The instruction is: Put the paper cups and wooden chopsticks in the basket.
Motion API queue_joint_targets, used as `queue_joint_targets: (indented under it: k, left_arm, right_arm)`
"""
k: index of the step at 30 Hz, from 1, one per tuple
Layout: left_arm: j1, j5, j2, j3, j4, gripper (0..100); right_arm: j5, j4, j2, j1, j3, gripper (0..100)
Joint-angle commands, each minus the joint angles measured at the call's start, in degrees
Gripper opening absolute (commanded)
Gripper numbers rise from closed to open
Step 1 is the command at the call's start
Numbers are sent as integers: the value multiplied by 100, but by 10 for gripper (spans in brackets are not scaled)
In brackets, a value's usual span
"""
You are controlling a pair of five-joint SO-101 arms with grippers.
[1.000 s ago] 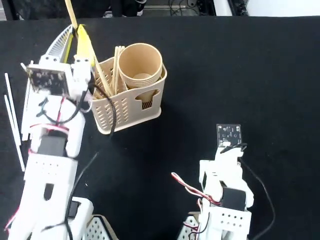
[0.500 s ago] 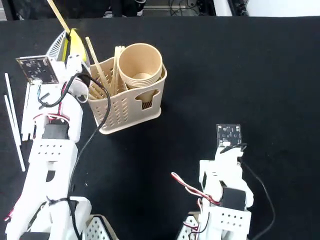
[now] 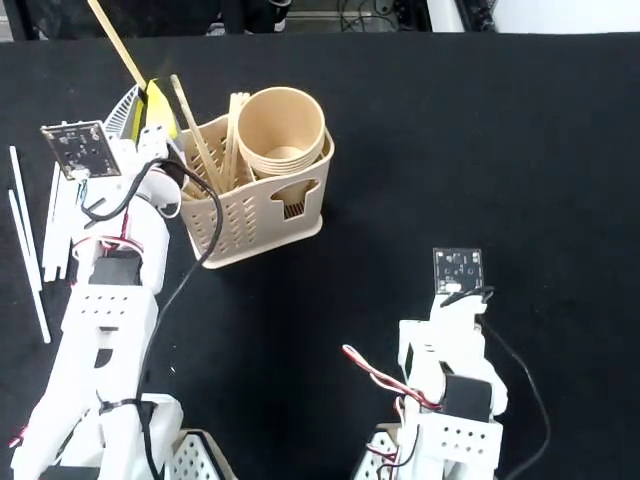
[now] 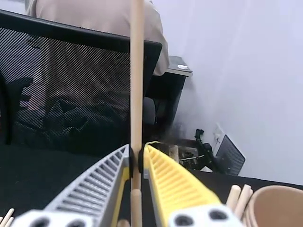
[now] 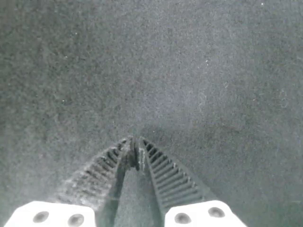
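Left pincer (image 4: 137, 161) clamped on one chopstick (image 4: 136, 71) at 10 o'clock, beside basket (image 3: 262, 208) — paper cups (image 3: 283, 125) nested inside. Right pincer (image 5: 136, 152) together, 5 o'clock, over worktop (image 5: 213, 71). Pale sticks (image 3: 26, 222) at 9 o'clock — possibly chopsticks.

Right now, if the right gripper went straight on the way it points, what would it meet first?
Most likely the table: its black surface lies ahead of the right gripper, though how near is unclear.

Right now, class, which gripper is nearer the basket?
Left. The left gripper, shut on a chopstick, is beside the basket; the right gripper is far off over the table.
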Motion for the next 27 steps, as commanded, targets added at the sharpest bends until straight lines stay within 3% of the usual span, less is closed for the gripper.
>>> queue_joint_targets:
  k: [1,8,14,27]
  left_arm:
    - [154,53,-26,-4,-105,28]
    - [145,26,-18,198,-176,28]
    - [136,18,-26,822,-1231,28]
    - [136,18,-26,901,-1248,28]
  right_arm:
    - [0,18,-382,-62,-48,13]
    - [0,18,-382,-62,-48,13]
    - [0,18,-382,-62,-48,13]
    - [0,18,-382,-62,-48,13]
